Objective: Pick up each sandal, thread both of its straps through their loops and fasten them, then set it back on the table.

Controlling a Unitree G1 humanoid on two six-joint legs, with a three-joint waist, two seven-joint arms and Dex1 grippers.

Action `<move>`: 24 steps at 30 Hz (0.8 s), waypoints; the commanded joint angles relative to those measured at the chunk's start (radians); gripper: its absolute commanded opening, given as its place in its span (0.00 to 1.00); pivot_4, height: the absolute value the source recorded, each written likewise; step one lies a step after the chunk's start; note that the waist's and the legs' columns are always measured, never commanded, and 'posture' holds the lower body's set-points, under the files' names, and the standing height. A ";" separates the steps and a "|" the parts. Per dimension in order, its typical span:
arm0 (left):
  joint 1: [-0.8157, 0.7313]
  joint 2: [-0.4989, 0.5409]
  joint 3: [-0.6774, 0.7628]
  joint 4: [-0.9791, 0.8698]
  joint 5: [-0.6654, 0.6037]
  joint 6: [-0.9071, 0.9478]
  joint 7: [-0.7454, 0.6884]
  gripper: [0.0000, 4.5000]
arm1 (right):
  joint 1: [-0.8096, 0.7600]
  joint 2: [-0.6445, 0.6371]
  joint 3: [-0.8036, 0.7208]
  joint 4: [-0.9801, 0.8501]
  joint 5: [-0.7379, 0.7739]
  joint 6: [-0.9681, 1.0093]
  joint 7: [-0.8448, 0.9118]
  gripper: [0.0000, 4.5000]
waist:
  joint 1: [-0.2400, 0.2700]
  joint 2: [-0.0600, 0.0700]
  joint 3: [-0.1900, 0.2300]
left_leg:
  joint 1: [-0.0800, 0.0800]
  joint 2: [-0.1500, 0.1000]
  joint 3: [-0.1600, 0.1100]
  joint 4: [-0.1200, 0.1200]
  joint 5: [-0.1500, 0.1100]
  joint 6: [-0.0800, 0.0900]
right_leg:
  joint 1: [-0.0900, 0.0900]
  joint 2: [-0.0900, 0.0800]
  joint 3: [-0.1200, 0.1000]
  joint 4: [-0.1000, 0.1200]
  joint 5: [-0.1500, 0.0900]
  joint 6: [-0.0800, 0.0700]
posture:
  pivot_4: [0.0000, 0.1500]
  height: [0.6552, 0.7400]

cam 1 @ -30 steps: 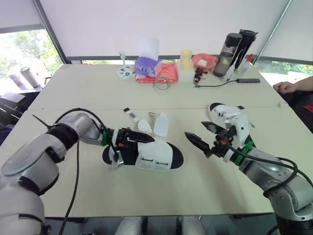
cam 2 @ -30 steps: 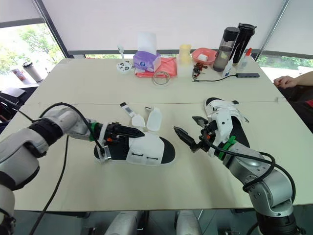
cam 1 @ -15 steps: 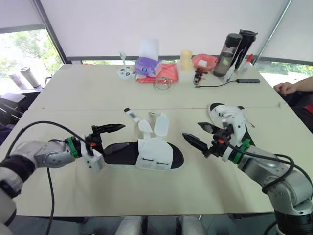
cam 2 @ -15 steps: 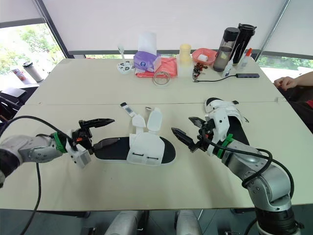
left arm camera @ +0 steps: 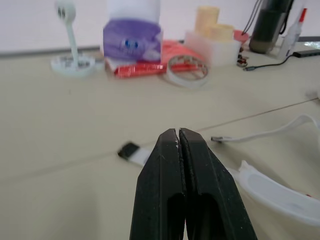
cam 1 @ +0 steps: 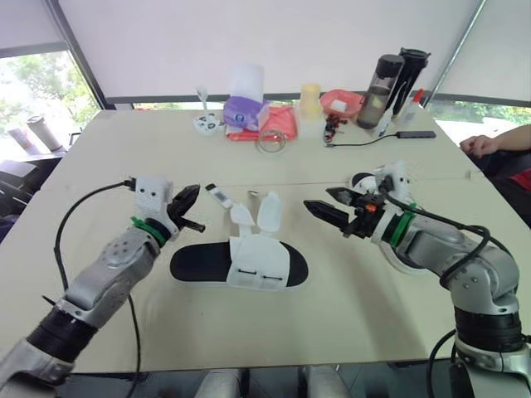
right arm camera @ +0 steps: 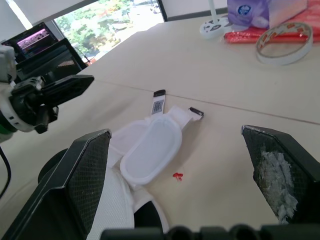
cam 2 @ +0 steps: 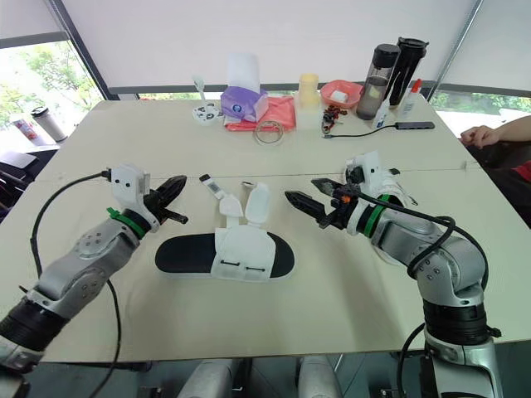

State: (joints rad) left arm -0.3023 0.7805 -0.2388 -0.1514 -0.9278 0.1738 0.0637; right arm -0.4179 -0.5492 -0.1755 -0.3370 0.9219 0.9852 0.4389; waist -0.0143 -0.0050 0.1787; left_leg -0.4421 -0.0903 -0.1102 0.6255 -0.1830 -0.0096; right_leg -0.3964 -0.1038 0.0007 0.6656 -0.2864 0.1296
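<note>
We see the left pincer (left arm camera: 178,131) closed tight, its two black fingers (left arm camera: 160,190) pressed flat against each other along their length. It hovers above the table (cam 1: 373,307) and touches neither sandal. The right pincer (cam 1: 318,199) is spread wide, fingers well apart. It too hangs free in the air, with its tips aimed toward the left pincer.

The near sandal (cam 1: 241,264), a black sole with a white upper, lies flat on the table between the two pincers. It sits lower than both and nearer to our viewpoint than their tips. Its straps (cam 1: 270,211) are unfastened and splay out on the table beyond the upper, in the gap between the pincers' tips. One narrow strap end (left arm camera: 131,150) with a dark tip lies just ahead of the left pincer. From the right wrist, the broad white flap sits on the table below and between that pincer's spread fingers.

A second sandal (cam 1: 358,179) appears to lie under the right pincer's wrist and forearm. Most of it is hidden, so we cannot tell how its straps stand.

Well beyond both pincers, at the far side of the table, stand a purple tissue box (cam 1: 246,112), a tape roll (cam 1: 270,141) and two dark bottles (cam 1: 375,83). A person's hand (cam 1: 479,147) rests at the table edge, far out beyond the right pincer.
</note>
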 commanded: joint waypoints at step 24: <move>-0.195 -0.177 0.293 0.386 0.123 0.454 -0.600 0.00 | 0.209 -0.157 0.362 -0.066 -0.498 -0.429 0.382 0.00 | 0.008 0.000 0.000 | 0.000 0.000 0.000 0.000 0.000 0.000 | 0.001 0.000 0.001 -0.003 -0.002 -0.003 | 1.00 1.00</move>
State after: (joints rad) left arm -0.4746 0.6048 0.0410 0.2211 -0.8237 0.6248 -0.4991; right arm -0.2020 -0.7070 0.1858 -0.3855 0.4304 0.5603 0.8073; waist -0.0067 -0.0049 0.1784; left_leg -0.4420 -0.0907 -0.1104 0.6259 -0.1833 -0.0098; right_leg -0.3954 -0.1040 0.0015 0.6626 -0.2878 0.1269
